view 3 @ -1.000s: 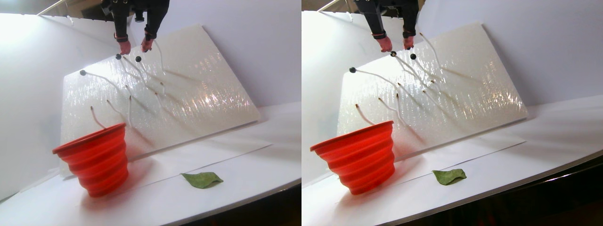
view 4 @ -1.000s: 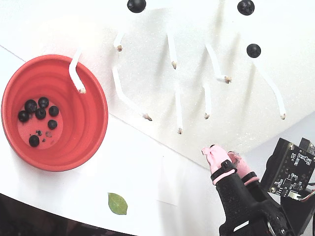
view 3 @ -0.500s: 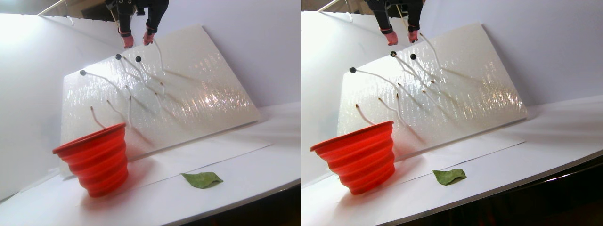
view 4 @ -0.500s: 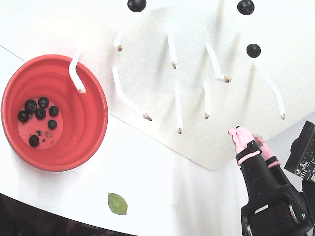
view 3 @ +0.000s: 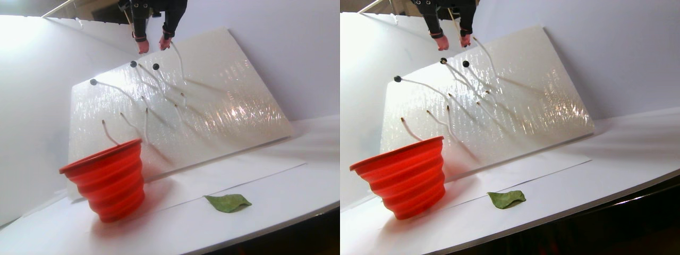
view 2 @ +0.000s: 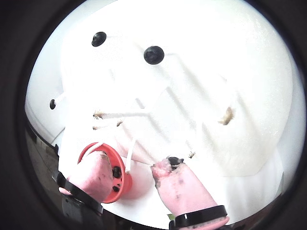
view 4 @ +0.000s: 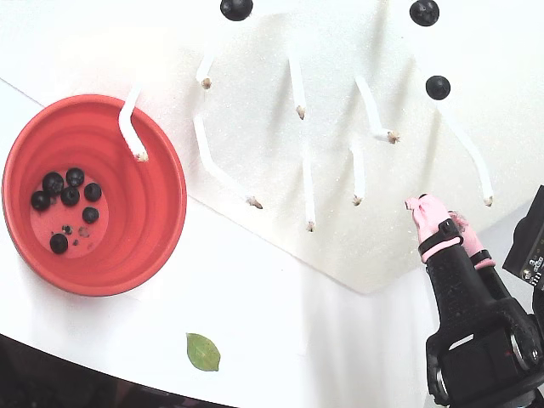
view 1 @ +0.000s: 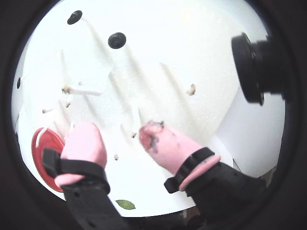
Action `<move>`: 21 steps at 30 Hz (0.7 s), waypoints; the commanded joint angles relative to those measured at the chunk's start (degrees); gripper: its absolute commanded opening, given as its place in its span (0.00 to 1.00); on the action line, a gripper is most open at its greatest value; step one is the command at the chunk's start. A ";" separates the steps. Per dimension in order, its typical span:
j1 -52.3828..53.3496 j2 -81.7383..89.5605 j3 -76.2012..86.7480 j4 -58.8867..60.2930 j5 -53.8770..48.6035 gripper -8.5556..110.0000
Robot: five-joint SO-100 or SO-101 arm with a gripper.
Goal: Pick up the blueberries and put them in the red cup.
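Note:
Several blueberries (view 4: 70, 196) lie on the bottom of the red cup (view 4: 153, 195), which stands at the left in the fixed view. Three more blueberries sit on white stem tips on a tilted foam board: one (view 4: 438, 87) at the right, one (view 4: 424, 12) above it, one (view 4: 235, 8) at top centre. My gripper (view 4: 440, 217) hangs open over the board's lower right part, below the right berry, pink fingertips (view 1: 84, 139) apart and empty. In the stereo pair view the gripper (view 3: 153, 44) is just above two stemmed blueberries (view 3: 155, 66). A wrist view shows the cup (view 2: 122, 184) past my left finger.
The white foam board (view 3: 228, 95) leans against the back wall, with several bare white stems (view 4: 299, 89) sticking out of it. A green leaf (view 4: 203, 352) lies on the white table in front of the cup. The table's dark front edge (view 3: 276, 228) runs close by.
My gripper has risen along the board toward the stemmed berries, shifting right in the fixed view. It stays open and empty. Cup and berries have not moved.

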 commanded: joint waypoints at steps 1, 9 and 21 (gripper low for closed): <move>-2.90 0.62 -7.03 -2.02 0.88 0.22; -3.52 -3.52 -9.32 -5.36 0.09 0.22; -3.25 -11.69 -13.89 -10.37 -1.41 0.22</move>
